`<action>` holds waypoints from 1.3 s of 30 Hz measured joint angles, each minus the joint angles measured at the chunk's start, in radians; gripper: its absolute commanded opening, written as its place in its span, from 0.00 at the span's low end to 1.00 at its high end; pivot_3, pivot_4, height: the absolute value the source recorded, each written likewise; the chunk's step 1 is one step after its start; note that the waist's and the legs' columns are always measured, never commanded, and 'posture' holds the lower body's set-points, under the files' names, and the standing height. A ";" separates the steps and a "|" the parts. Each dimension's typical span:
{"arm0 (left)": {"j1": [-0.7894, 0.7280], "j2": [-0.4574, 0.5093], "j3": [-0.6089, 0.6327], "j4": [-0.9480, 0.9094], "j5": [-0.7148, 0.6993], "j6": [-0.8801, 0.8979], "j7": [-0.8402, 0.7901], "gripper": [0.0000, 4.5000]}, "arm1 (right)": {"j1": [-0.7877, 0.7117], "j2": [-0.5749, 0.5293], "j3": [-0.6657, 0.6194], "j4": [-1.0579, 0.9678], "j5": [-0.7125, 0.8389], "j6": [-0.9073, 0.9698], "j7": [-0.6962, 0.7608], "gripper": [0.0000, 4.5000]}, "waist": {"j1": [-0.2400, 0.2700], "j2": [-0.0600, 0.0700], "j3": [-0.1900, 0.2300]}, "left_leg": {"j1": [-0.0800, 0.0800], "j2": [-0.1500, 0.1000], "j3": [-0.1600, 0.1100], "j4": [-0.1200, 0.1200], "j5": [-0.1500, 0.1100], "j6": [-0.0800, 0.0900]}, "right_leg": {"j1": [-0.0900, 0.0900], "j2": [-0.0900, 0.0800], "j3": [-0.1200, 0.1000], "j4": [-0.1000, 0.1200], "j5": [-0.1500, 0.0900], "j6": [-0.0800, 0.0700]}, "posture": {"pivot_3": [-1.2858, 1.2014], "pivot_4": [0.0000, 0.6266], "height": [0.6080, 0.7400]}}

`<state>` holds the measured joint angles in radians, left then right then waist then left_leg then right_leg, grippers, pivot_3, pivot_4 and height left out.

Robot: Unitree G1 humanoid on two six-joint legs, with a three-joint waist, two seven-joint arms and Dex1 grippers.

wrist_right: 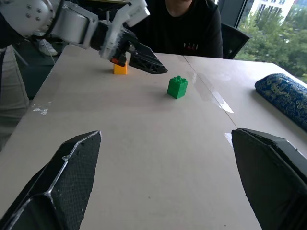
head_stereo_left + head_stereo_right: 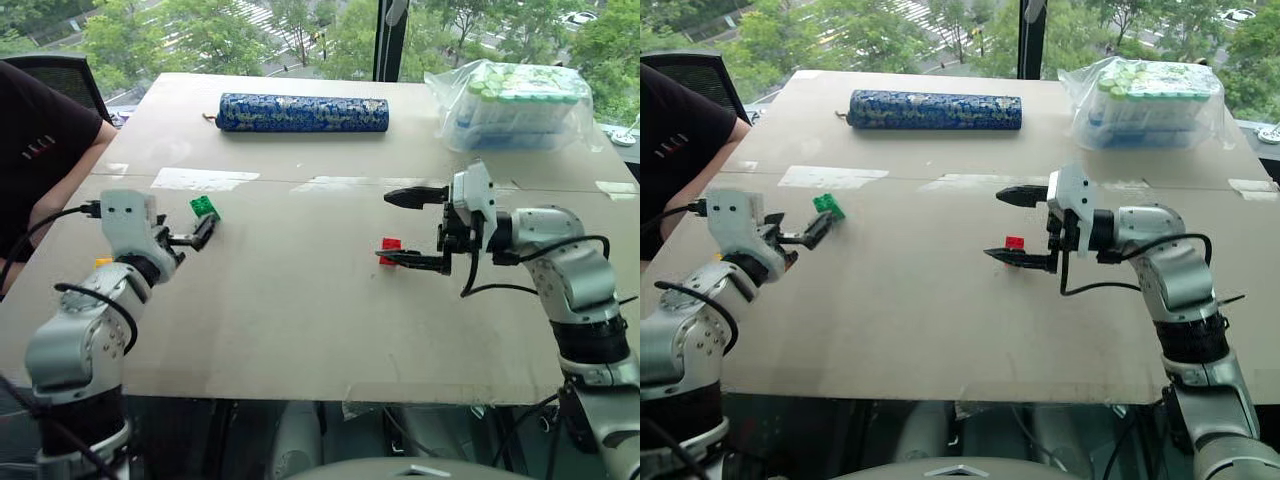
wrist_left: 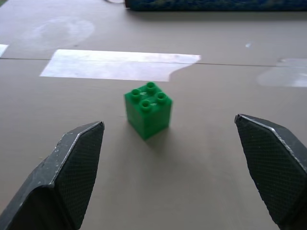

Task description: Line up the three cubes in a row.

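The green cube [image 3: 147,109] stands on the table on the left, just ahead of my left gripper [image 3: 175,167]. That gripper is open and the cube lies beyond its fingertips, not between them. The red cube [image 2: 389,247] rests on the table near the middle. My right gripper [image 2: 411,230] points left beside it, open wide and holding nothing. Its lower finger passes just in front of the red cube, and I cannot tell if they touch. The yellow cube [image 1: 120,68] sits behind my left gripper [image 1: 141,58], near the table's left edge. It is partly hidden by that arm.
A long blue patterned roll [image 2: 302,112] lies across the far side of the table [image 2: 300,340]. A clear bag of bottles [image 2: 520,105] stands at the far right corner. A person in a black shirt [image 2: 40,150] sits at the left edge.
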<state>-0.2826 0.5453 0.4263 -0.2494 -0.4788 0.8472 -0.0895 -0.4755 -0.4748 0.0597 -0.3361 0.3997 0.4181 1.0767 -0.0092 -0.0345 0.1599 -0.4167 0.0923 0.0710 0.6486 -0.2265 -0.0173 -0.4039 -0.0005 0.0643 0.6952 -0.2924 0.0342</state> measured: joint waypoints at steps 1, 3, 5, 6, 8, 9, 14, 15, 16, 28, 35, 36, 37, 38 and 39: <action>-0.025 -0.024 -0.009 0.020 0.015 0.003 0.029 1.00 | 0.010 -0.001 0.000 -0.029 0.007 0.011 -0.019 0.99 | -0.001 0.000 0.000 | 0.000 0.000 0.000 0.000 0.000 0.000 | 0.000 0.000 0.001 0.000 0.000 0.000 | 0.52 0.24 1.00; -0.072 -0.065 -0.037 0.069 0.046 0.002 0.074 1.00 | 0.019 -0.010 -0.007 -0.079 0.023 0.032 -0.053 0.99 | -0.003 0.000 0.000 | 0.000 -0.001 0.000 0.001 0.000 0.000 | 0.000 0.000 0.001 0.000 0.000 0.000 | 0.52 0.24 1.00; -0.129 -0.119 -0.058 0.138 0.089 -0.012 0.129 1.00 | 0.024 -0.020 -0.021 -0.123 0.044 0.055 -0.087 0.99 | -0.004 -0.001 -0.001 | 0.000 -0.001 0.000 0.001 0.000 0.000 | 0.000 0.000 0.000 0.000 0.000 0.000 | 0.52 0.24 1.00; -0.151 -0.132 -0.068 0.171 0.108 -0.023 0.150 1.00 | 0.026 -0.027 -0.024 -0.135 0.053 0.061 -0.098 0.99 | -0.004 -0.001 -0.001 | 0.000 0.000 -0.001 0.001 0.000 0.000 | 0.000 0.001 0.000 0.000 0.000 0.000 | 0.52 0.24 1.00; -0.201 -0.156 -0.073 0.252 0.147 -0.061 0.192 1.00 | 0.030 -0.045 -0.031 -0.154 0.063 0.075 -0.116 0.99 | -0.004 -0.002 -0.001 | 0.000 -0.001 -0.001 0.000 0.000 0.000 | 0.000 0.001 0.000 0.000 0.000 0.000 | 0.52 0.24 1.00; -0.224 -0.160 -0.075 0.303 0.168 -0.090 0.207 1.00 | 0.033 -0.056 -0.034 -0.161 0.068 0.079 -0.125 0.99 | -0.006 -0.002 -0.001 | 0.000 -0.001 0.000 0.000 0.000 0.000 | 0.000 0.001 0.001 0.000 0.000 0.000 | 0.52 0.24 1.00; -0.294 -0.164 -0.083 0.481 0.222 -0.224 0.211 0.85 | 0.038 -0.076 -0.039 -0.168 0.086 0.085 -0.156 1.00 | -0.002 -0.002 0.000 | 0.000 -0.001 0.000 0.000 0.000 0.000 | 0.000 0.000 0.001 -0.001 0.000 0.000 | 0.52 0.24 1.00; -0.312 -0.165 -0.085 0.519 0.227 -0.245 0.203 0.75 | 0.039 -0.079 -0.039 -0.171 0.090 0.086 -0.163 1.00 | -0.002 -0.002 0.000 | -0.001 -0.001 0.000 0.000 0.000 0.000 | 0.000 0.000 0.001 -0.001 0.000 0.000 | 0.52 0.24 1.00; -0.331 -0.166 -0.087 0.560 0.235 -0.266 0.200 0.65 | 0.042 -0.085 -0.040 -0.179 0.095 0.087 -0.171 1.00 | -0.002 -0.002 0.000 | -0.001 -0.001 0.000 0.000 0.000 0.000 | 0.000 0.000 0.000 -0.001 0.000 0.001 | 0.52 0.24 1.00; -0.247 -0.074 -0.129 0.472 0.170 -0.262 -0.105 0.29 | 0.117 -0.158 -0.093 -0.219 0.156 0.087 -0.189 1.00 | -0.005 -0.003 0.000 | -0.001 -0.001 0.000 0.000 0.002 -0.004 | 0.000 0.000 0.000 -0.001 0.000 0.001 | 0.52 0.24 1.00; -0.190 0.057 -0.446 0.256 0.093 -0.456 -0.798 0.29 | 0.212 -0.188 -0.119 -0.280 0.164 0.083 -0.213 1.00 | 0.005 -0.003 0.000 | 0.000 -0.001 0.000 0.001 0.001 -0.002 | 0.001 -0.001 0.000 -0.002 0.000 0.001 | 0.52 0.24 1.00; -0.210 0.059 -0.500 0.296 0.095 -0.483 -0.900 0.29 | 0.244 -0.193 -0.140 -0.289 0.168 0.083 -0.221 1.00 | 0.003 -0.003 0.000 | 0.000 -0.001 0.000 0.001 0.000 0.000 | 0.001 0.000 0.000 -0.001 0.000 0.001 | 0.52 0.24 1.00; -0.250 0.075 -0.581 0.394 0.135 -0.564 -1.033 0.29 | 0.291 -0.216 -0.172 -0.296 0.182 0.091 -0.223 1.00 | 0.004 -0.003 0.000 | 0.000 -0.002 -0.001 0.001 0.000 0.000 | 0.001 0.000 -0.001 -0.001 0.000 0.000 | 0.52 0.24 1.00; -0.255 0.081 -0.602 0.445 0.158 -0.601 -1.089 0.29 | 0.303 -0.225 -0.195 -0.296 0.186 0.100 -0.224 1.00 | -0.009 -0.003 0.001 | 0.001 -0.001 -0.001 0.001 0.000 0.000 | 0.001 0.001 0.001 -0.001 0.000 0.000 | 0.52 0.24 1.00; -0.294 0.072 -0.633 0.507 0.179 -0.637 -1.126 0.29 | 0.324 -0.232 -0.219 -0.307 0.197 0.106 -0.226 1.00 | -0.009 -0.003 0.001 | 0.001 -0.001 -0.001 0.001 0.000 0.000 | 0.001 0.001 0.001 -0.001 0.000 0.000 | 0.52 0.24 1.00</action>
<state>-0.5765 0.6177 -0.2068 0.2580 -0.2994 0.2098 -1.2159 -0.1512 -0.7067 -0.1590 -0.6433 0.5965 0.5241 0.8505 -0.0179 -0.0372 0.1604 -0.4159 0.0910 0.0703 0.6492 -0.2264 -0.0172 -0.4027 0.0008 0.0655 0.6947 -0.2924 0.0346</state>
